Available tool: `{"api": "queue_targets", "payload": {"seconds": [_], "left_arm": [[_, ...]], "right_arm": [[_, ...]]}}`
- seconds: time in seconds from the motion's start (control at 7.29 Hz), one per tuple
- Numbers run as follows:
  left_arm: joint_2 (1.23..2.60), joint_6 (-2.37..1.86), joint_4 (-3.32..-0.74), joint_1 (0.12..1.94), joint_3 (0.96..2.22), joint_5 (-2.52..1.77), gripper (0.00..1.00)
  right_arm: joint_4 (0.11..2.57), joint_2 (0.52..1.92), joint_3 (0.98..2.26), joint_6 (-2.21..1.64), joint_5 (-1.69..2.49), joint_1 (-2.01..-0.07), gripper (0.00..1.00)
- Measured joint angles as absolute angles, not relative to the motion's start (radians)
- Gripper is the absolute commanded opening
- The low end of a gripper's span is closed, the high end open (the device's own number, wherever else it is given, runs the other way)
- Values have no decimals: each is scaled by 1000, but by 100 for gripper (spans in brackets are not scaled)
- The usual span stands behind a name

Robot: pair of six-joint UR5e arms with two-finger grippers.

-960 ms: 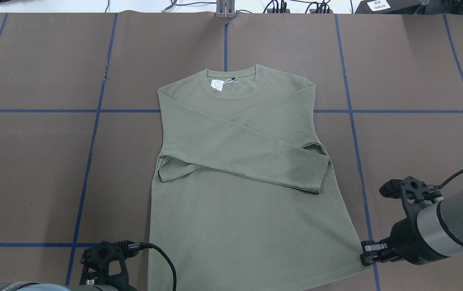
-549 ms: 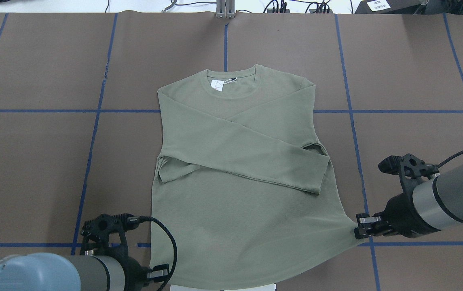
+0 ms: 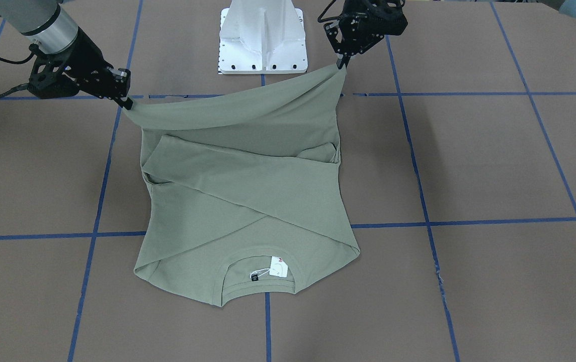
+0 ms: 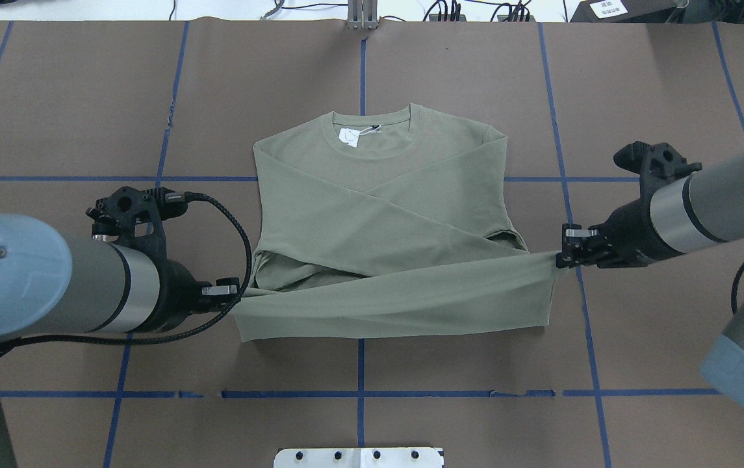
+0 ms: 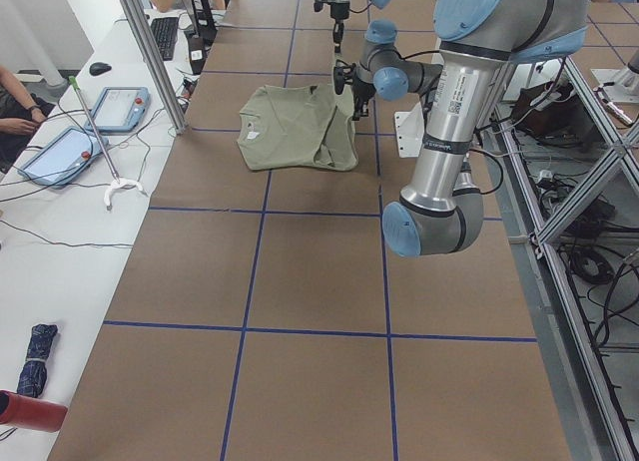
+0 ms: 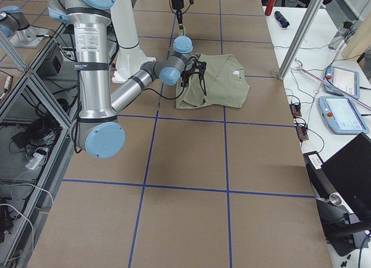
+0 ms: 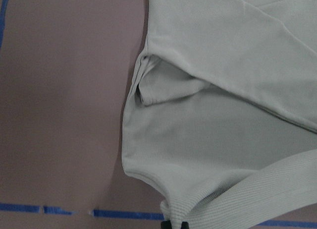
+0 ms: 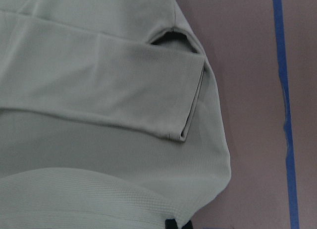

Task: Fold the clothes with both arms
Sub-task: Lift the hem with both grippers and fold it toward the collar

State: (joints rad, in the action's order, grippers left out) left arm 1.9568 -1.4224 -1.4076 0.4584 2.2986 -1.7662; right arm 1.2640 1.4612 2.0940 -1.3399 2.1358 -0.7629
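Over brown table (image 4: 86,97), knit olive shirt (image 4: 378,214), hem corners pinched by left pincer (image 4: 236,298), right pincer (image 4: 559,261)

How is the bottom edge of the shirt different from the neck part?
The bottom edge is held up by the left gripper and right gripper; the neck lies flat, untouched. The neck shows a white tag; the bottom edge shows none. Both belong to one green shirt.

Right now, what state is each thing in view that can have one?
shirt: sleeves crossed over the chest, hem raised and stretched between both grippers.
left gripper: shut on the shirt, at one hem corner.
right gripper: shut on the shirt, at the other hem corner.
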Motion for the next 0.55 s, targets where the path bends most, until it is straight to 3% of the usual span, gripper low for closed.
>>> {"api": "queue_targets", "payload": {"seconds": [0.55], "left_arm": [[2012, -1327, -1559, 613, 2058, -1770, 0]], "right_arm": [[1265, 1179, 1782, -1336, 2126, -911, 0]]}}
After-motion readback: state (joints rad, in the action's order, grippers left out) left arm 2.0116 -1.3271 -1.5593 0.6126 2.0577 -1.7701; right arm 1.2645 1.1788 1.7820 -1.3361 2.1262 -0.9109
